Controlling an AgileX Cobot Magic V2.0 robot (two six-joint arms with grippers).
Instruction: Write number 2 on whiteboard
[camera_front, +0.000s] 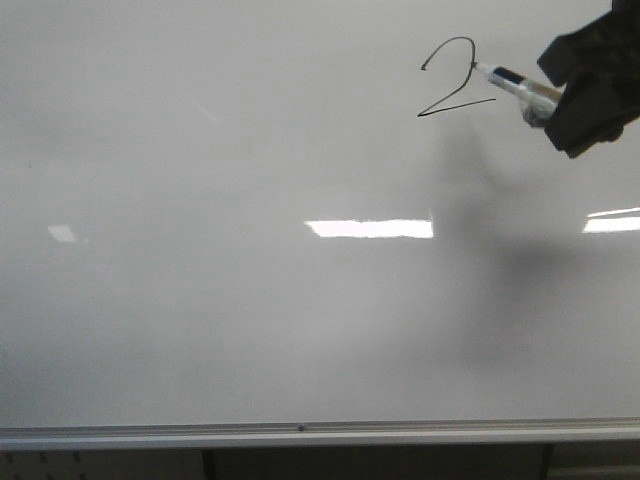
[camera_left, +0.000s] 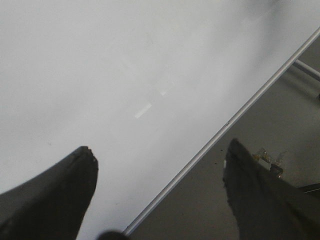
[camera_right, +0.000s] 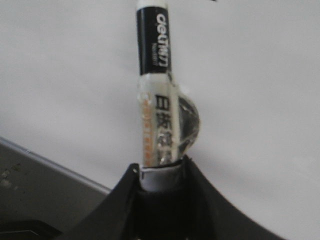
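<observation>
The whiteboard (camera_front: 250, 300) fills the front view, with its silver rail (camera_front: 300, 434) along the bottom. A thin black number 2 (camera_front: 455, 80) is drawn at the upper right. My right gripper (camera_front: 560, 100) is shut on a white-and-black marker pen (camera_front: 515, 84) just right of the digit, the pen's tip close to the upper curve. In the right wrist view the pen (camera_right: 156, 95) sticks out from the closed gripper (camera_right: 160, 170) over the board (camera_right: 260, 75). My left gripper (camera_left: 160, 160) is open and empty over the board's lower edge (camera_left: 200, 150).
Bright light reflections (camera_front: 370, 228) lie across the board's middle and right edge. A dark shadow (camera_front: 520, 270) of the right arm falls below the digit. Below the rail a dark gap and support legs (camera_front: 205, 465) show.
</observation>
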